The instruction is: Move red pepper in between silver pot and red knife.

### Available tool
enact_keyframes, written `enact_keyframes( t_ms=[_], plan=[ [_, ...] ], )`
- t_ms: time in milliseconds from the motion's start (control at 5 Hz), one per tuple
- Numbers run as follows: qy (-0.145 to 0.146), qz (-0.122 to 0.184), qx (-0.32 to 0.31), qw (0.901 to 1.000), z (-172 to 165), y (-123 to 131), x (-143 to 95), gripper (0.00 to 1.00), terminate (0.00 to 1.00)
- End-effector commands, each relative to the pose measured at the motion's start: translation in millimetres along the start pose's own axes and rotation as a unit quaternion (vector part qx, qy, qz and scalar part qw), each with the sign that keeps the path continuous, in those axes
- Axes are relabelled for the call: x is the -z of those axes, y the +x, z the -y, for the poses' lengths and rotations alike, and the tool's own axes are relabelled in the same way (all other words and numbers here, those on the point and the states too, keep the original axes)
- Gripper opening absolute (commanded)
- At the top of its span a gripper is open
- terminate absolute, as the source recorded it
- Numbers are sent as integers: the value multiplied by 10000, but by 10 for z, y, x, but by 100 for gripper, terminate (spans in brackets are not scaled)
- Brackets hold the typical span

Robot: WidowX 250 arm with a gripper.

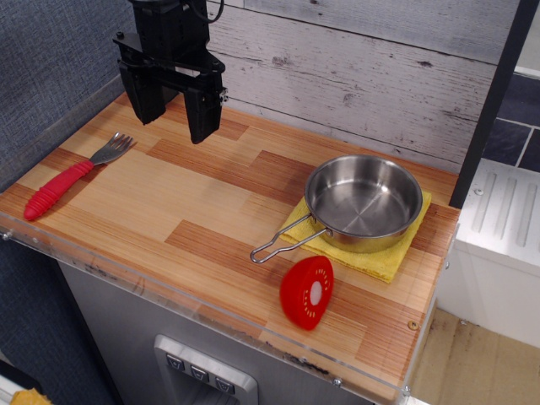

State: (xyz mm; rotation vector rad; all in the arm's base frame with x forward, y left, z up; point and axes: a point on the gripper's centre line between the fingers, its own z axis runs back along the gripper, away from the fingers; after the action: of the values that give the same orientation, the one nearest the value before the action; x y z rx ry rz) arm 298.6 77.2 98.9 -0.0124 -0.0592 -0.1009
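Note:
The red pepper [307, 291], a half-round red toy with a white oval centre, lies near the front edge of the wooden counter, just in front of the silver pot. The silver pot [363, 202] sits on a yellow cloth at the right, its wire loop handle pointing front-left. The red knife [74, 177], with a red ribbed handle and silver fork tines, lies at the far left. My black gripper [173, 108] hangs open and empty above the back left of the counter, far from the pepper.
A yellow cloth [395, 258] lies under the pot. A clear plastic lip runs along the counter's front edge [211, 308]. A wooden plank wall [354, 67] stands behind, and a grey wall at the left. A white appliance [502, 245] stands to the right.

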Motion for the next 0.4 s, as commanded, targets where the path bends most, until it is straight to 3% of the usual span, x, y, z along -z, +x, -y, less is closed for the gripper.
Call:
enact_keyframes(
  t_ms=[0,200],
  plan=[
    [0,0,0,10000,0,0,0,100,0],
    [-228,140,137,9995,258,-88,-56,100,0]
  ],
)
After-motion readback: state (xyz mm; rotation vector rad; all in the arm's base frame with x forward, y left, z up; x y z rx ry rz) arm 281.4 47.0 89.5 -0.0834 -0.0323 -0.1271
